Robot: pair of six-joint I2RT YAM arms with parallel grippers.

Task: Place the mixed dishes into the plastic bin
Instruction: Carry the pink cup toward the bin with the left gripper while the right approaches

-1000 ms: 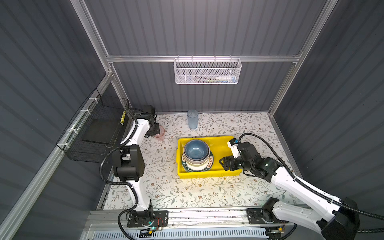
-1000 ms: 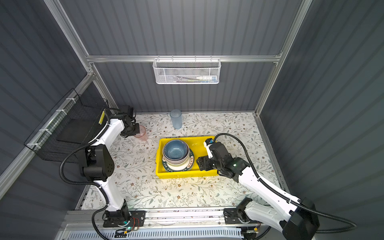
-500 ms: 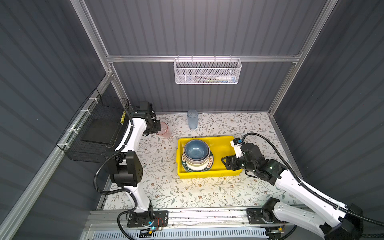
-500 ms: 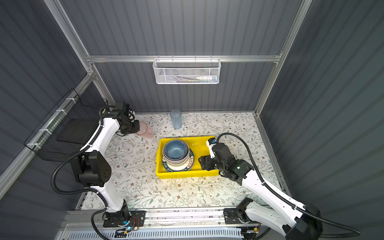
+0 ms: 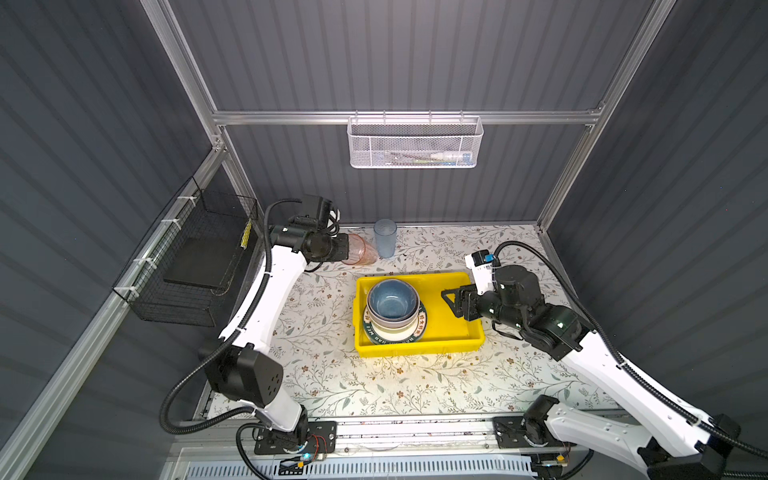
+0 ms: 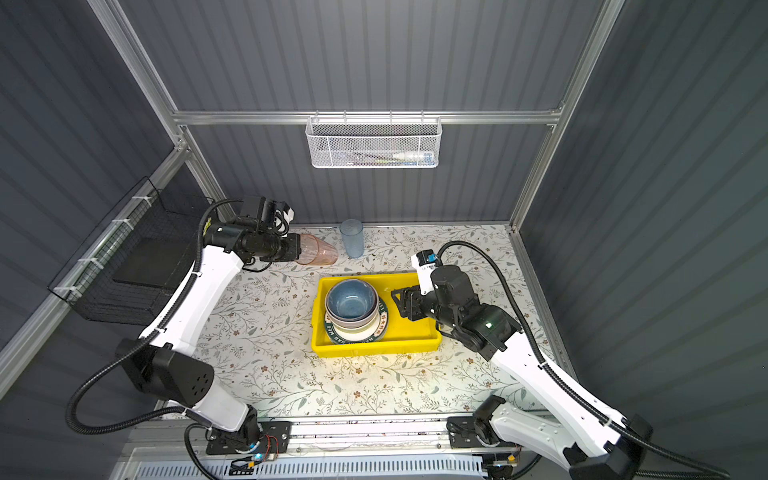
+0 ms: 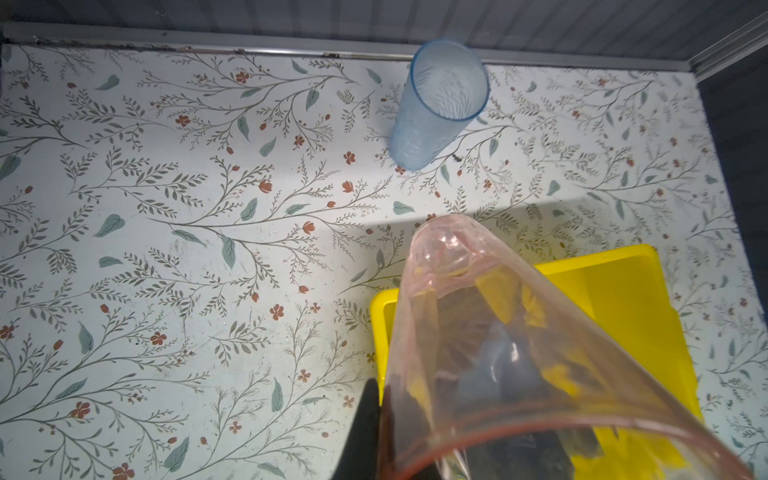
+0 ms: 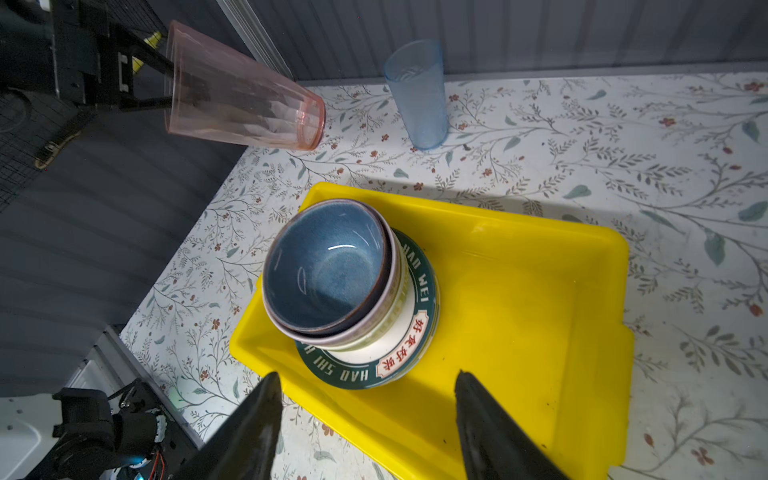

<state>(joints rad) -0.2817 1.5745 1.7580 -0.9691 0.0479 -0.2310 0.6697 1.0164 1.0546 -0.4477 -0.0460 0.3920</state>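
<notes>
Pink tumbler (image 5: 360,249) hangs tilted above the table, near the upright blue tumbler (image 5: 385,239), its wall pinched by the closed left gripper (image 5: 347,249). Right gripper (image 8: 365,399) hovers empty, jaws well apart, over the yellow bin (image 8: 532,299), which holds stacked bowls (image 5: 392,301) on a green-lettered plate (image 8: 357,374).

A robotics lab test cell: grey ribbed wall panels (image 5: 415,62) on an aluminium frame (image 5: 399,117) box in a floral-papered desk (image 5: 374,386). 2 white robot arms (image 5: 266,307) are bolted to a metal rail (image 5: 415,432) at its front. A white mesh basket (image 5: 413,143) and a black wire basket (image 5: 195,266) hang from the frame.
</notes>
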